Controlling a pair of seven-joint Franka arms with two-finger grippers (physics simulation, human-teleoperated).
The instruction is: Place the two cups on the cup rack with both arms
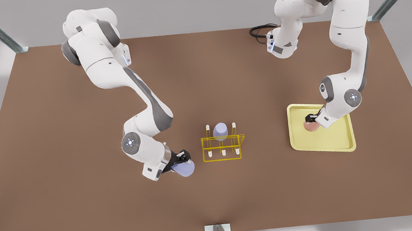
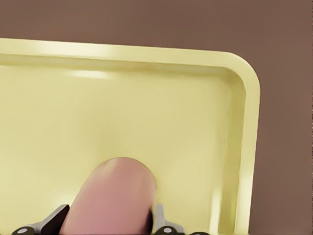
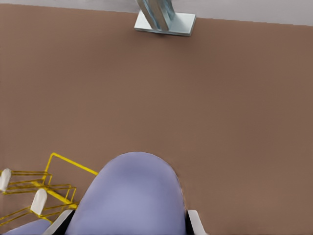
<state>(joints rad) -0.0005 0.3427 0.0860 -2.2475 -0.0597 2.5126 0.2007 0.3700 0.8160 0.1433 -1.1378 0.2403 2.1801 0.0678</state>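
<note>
A lavender cup (image 1: 184, 168) (image 3: 129, 196) is held by my right gripper (image 1: 182, 159) (image 3: 129, 226), which is shut on it just off the front view's left of the yellow cup rack (image 1: 223, 148) (image 3: 44, 188). Another lavender cup (image 1: 220, 131) sits upside down on a back peg of the rack. The salmon pink cup (image 1: 310, 126) (image 2: 112, 200) is inside the pale-yellow tray (image 1: 334, 141) (image 2: 171, 112). My left gripper (image 1: 312, 118) (image 2: 110, 223) is shut on it, one finger against each side. Whether this cup still touches the tray floor is unclear.
The brown table (image 1: 88, 196) spreads wide around the rack and tray. A metal post foot (image 1: 217, 230) (image 3: 165, 22) stands at the near edge. A black cable (image 1: 260, 30) lies at the far edge by the base of the arm on the front view's right.
</note>
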